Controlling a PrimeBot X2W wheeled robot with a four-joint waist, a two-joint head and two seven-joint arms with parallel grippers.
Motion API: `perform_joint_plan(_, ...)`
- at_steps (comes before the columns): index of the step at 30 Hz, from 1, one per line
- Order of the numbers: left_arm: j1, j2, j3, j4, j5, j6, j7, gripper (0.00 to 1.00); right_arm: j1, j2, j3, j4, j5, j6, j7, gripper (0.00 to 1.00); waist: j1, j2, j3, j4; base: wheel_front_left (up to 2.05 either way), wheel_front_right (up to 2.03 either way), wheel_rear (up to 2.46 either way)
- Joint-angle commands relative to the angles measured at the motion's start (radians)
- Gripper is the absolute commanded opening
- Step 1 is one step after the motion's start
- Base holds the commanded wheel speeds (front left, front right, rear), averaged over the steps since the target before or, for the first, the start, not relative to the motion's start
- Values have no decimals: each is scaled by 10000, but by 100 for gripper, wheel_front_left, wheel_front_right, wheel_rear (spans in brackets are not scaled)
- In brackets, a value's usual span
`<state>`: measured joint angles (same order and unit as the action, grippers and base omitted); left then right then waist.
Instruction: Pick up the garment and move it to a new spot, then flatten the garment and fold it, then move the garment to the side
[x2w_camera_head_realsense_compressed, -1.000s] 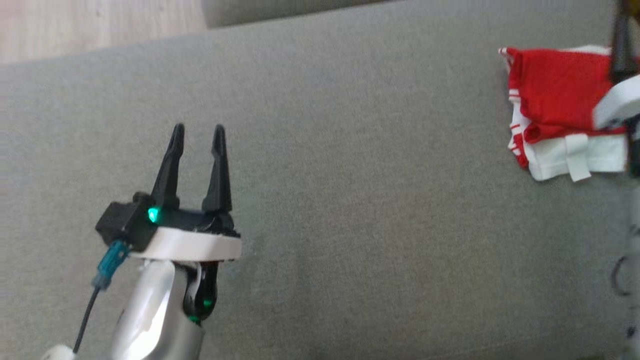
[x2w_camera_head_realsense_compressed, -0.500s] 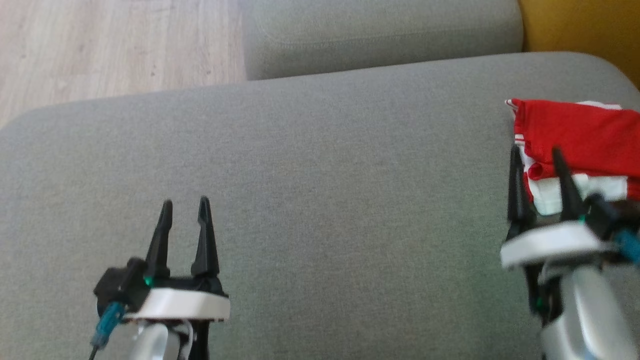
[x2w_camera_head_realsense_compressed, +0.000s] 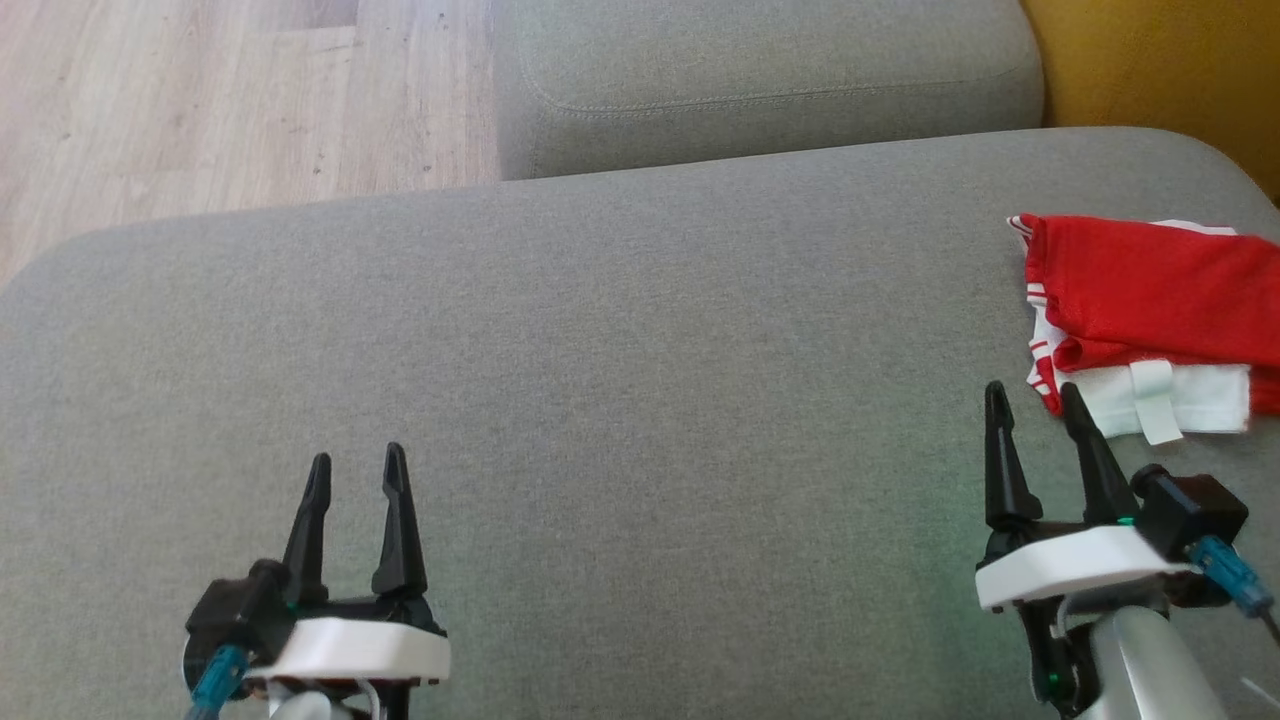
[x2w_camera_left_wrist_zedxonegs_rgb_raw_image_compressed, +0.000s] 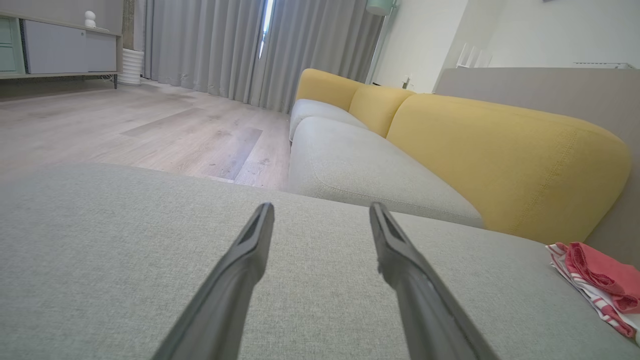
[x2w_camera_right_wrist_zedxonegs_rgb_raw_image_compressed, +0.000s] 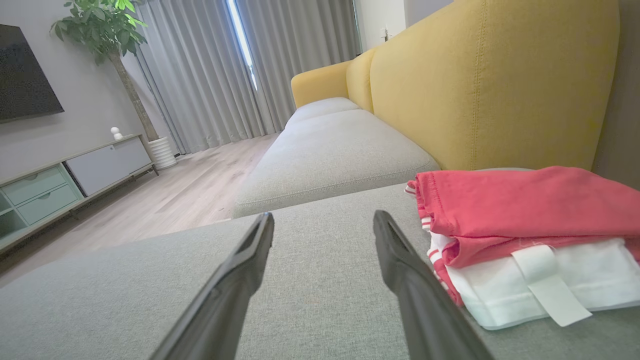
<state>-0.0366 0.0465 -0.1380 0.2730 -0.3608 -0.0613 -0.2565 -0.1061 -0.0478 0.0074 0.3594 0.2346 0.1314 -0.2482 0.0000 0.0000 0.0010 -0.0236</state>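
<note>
Folded red-and-white cloth garment (x2w_camera_head_realsense_compressed: 1150, 300) lies at frame's right edge on grey woven sofa cushion (x2w_camera_head_realsense_compressed: 640, 350); left gripper (x2w_camera_head_realsense_compressed: 357, 458) & right gripper (x2w_camera_head_realsense_compressed: 1032, 392), tapered black fingers spread, empty, at bottom corners.

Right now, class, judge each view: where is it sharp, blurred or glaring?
Head view: evenly lit, folded red-and-white garment sharp. Left wrist view: long dark fingers blur toward the lens. Right wrist view: bright window gap between grey curtains glares.

Garment (x2w_camera_head_realsense_compressed: 1150, 290) (right end) beyond head view's edge
</note>
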Motion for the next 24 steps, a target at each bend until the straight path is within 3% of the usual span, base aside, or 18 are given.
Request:
perform_joint_plan(1,-377,37,323,-269,90,73,-53,100,-361,-25,244,-398,-6,-7,-132,100,0,0,5,-5,0,0,0)
perform_joint_plan(8,-422,37,344,-205,-566,136,-53,100,-276,-25,303,-538,93,-7,-134,100,0,0,18,-61,0,0,0)
perform_joint_plan(24,-361,37,488,-194,-850,116,-53,100,-239,-24,338,-574,165,-7,-135,100,0,0,22,-107,0,0,0)
